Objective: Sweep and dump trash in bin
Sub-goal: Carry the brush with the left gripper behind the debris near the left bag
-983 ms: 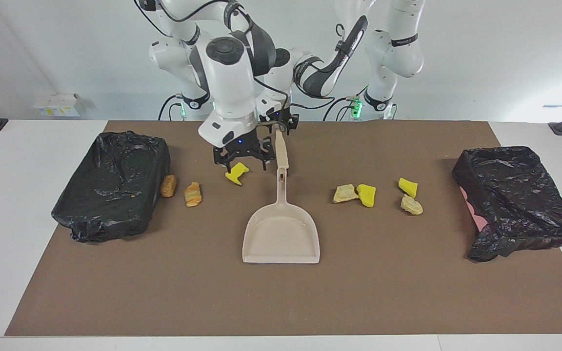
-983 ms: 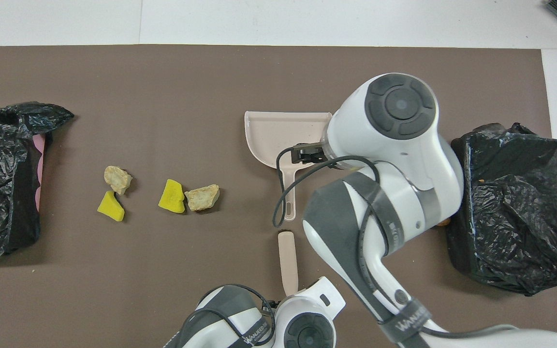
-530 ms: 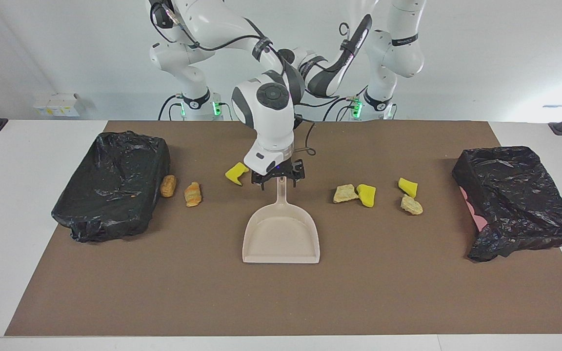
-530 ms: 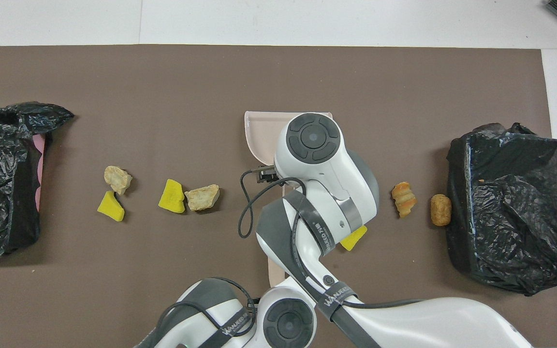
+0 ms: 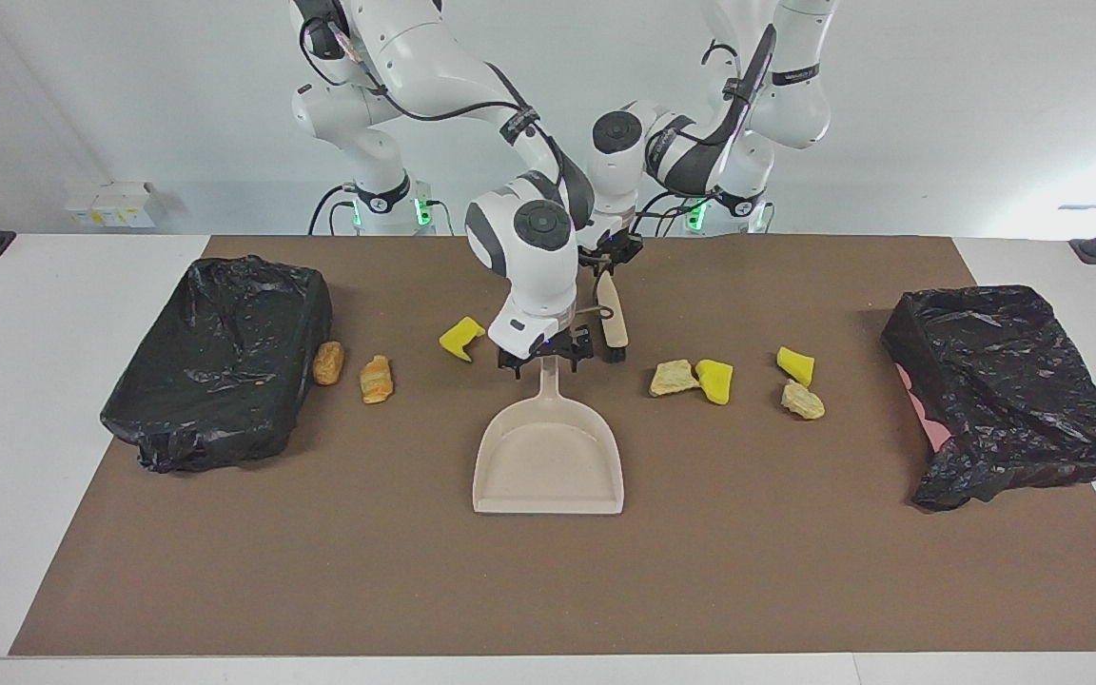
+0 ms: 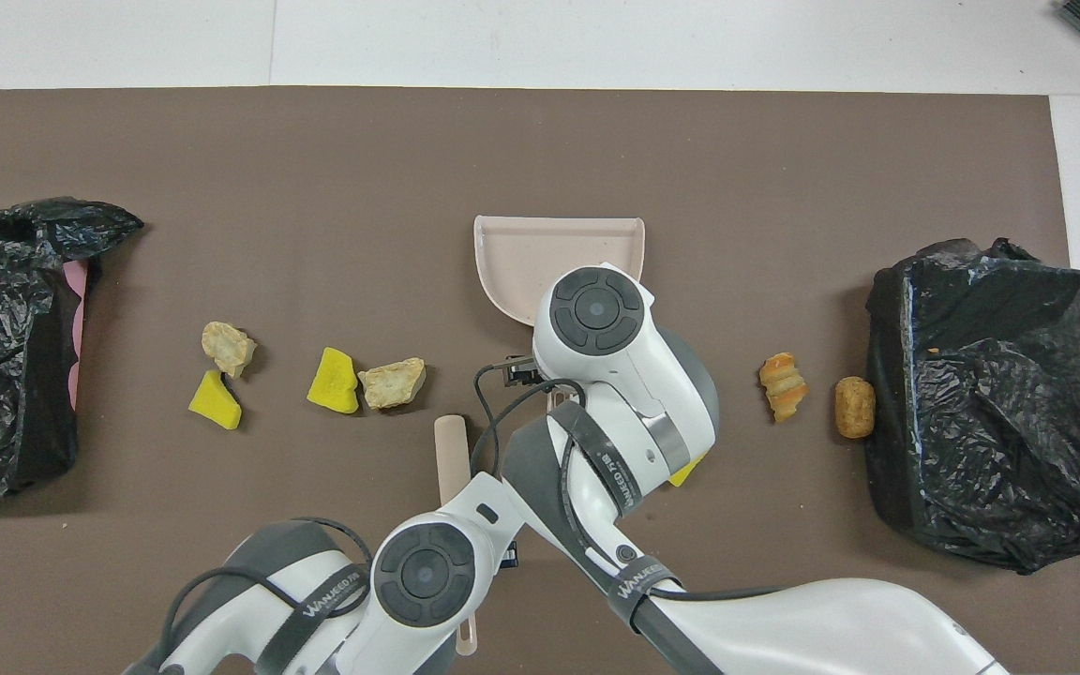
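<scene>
The beige dustpan lies mid-table, handle toward the robots. My right gripper is low over that handle, open, a finger on each side. My left gripper is shut on a beige-handled brush, which hangs tilted beside the dustpan handle. Trash: a yellow wedge beside the right gripper; two orange-brown pieces near one bin; beige lumps and yellow wedges toward the left arm's end.
Two bins lined with black bags stand on the brown mat: one at the right arm's end, one at the left arm's end. In the overhead view the right arm covers the dustpan handle and most of one yellow wedge.
The right gripper swung from over the yellow wedge to the dustpan handle and came down. The left gripper closed on the brush and carried it toward the left arm's end.
</scene>
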Controlling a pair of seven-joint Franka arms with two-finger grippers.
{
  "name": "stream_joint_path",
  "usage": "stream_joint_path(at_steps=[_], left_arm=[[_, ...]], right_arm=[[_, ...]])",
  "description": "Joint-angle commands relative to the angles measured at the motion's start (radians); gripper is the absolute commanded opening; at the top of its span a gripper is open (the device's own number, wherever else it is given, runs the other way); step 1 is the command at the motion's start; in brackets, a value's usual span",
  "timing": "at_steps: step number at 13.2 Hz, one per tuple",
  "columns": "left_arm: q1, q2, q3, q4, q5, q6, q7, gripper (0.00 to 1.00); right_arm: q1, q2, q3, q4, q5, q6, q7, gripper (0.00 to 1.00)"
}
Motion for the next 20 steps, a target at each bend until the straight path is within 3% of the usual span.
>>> stream_joint_path(at_steps=[1,2,3,9,14,15,20], left_arm=[[0.086,-0.047,-0.005,-0.032,0.009,-0.016,0.052,0.0],[0.116,-0.058,-0.002,-0.025,0.023,-0.025,0.071,0.0],[0.166,-0.081,-0.004,-0.019,0.034,-0.051,0.108,0.0],[0.387,-0.155,-0.001,0.1,0.036,-0.296,0.36,0.0],[0.648,-0.147,-0.002,0.116,0.057,-0.304,0.614,0.0],[0.679,-0.146,-0.001,0.116,0.059,-0.297,0.63,0.0],[0.797,-0.133,-0.001,0.068,0.117,-0.209,0.616,0.0]], right_arm=[[-0.006,-0.037,0.006,-0.046,0.017,0.028,-0.007,0.49],[-0.007,-0.028,0.004,-0.029,0.017,0.028,-0.005,0.11],[-0.009,-0.022,0.006,-0.013,0.016,0.028,-0.008,0.0],[-0.015,-0.032,0.01,-0.007,0.017,-0.012,-0.128,0.0],[-0.053,-0.077,0.004,0.04,0.008,-0.074,-0.135,0.0],[-0.075,-0.08,0.003,0.05,0.001,-0.099,-0.187,0.0],[-0.157,-0.088,0.003,0.05,0.001,-0.149,-0.796,0.0]])
